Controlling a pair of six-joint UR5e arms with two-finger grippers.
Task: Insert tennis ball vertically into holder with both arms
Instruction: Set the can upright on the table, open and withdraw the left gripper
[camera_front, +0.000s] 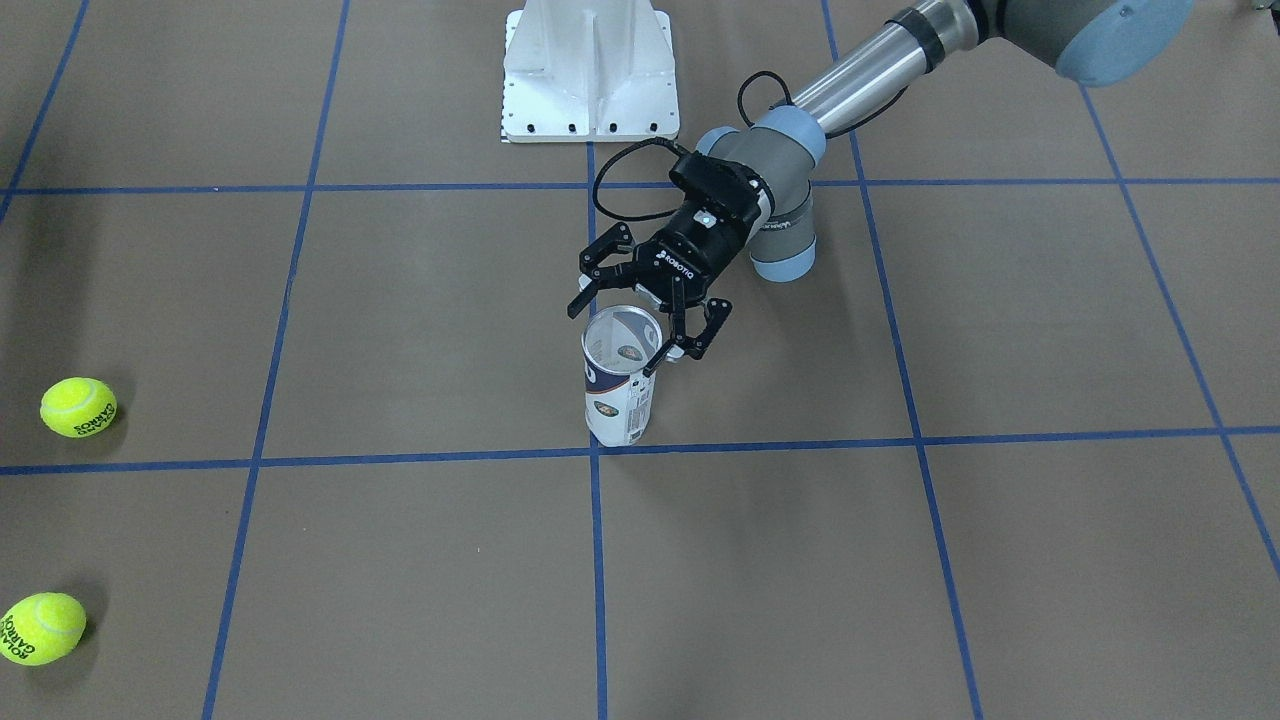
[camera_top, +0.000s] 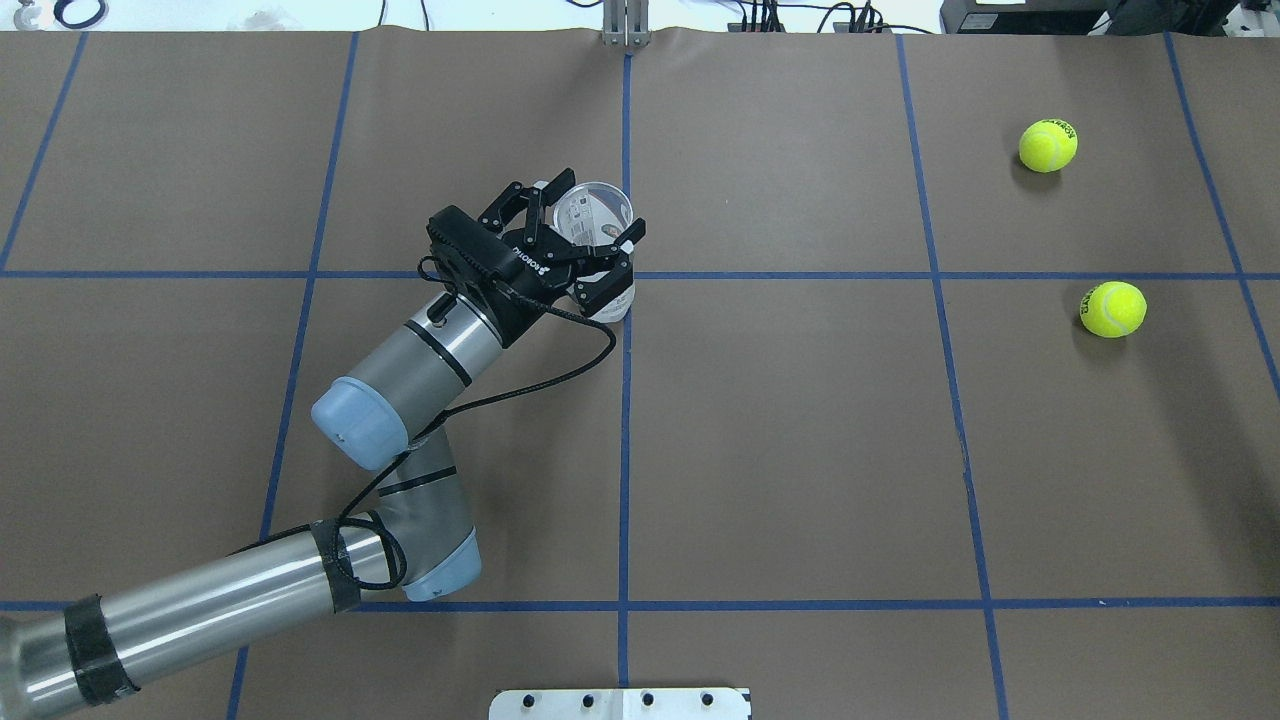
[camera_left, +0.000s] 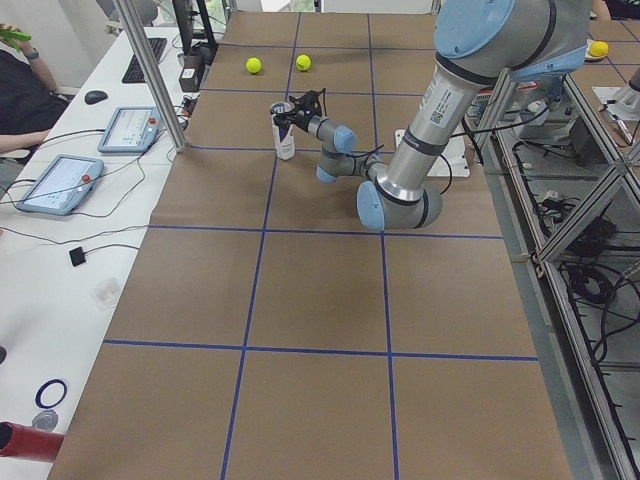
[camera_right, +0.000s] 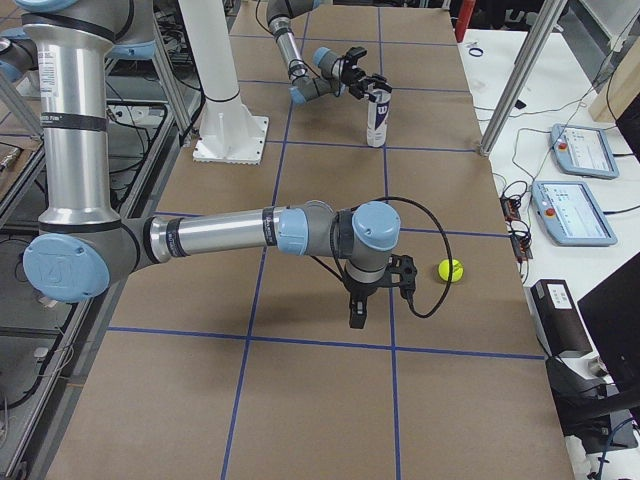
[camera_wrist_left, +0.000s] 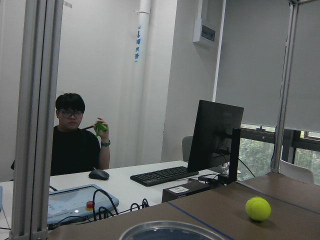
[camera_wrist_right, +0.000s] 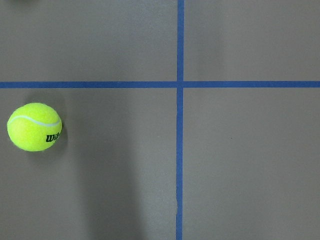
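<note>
The holder (camera_front: 620, 385), a clear can with a white and navy label, stands upright with its mouth open near the table's middle. My left gripper (camera_front: 645, 315) reaches in from the side, one finger on each side of the can just below the rim, still wide open; it also shows in the overhead view (camera_top: 585, 232). The can's rim (camera_wrist_left: 170, 231) fills the bottom of the left wrist view. Two yellow tennis balls (camera_top: 1048, 146) (camera_top: 1112, 308) lie far off on the right side. My right gripper (camera_right: 357, 312) points down over the table near one ball (camera_right: 450, 269); it is open. That ball (camera_wrist_right: 34, 127) lies at the left of the right wrist view.
The white robot base (camera_front: 590, 70) stands at the table's near edge. Blue tape lines (camera_top: 625, 400) grid the brown table. Desks with tablets (camera_left: 60, 183) and a seated person (camera_wrist_left: 75, 135) run along the far side.
</note>
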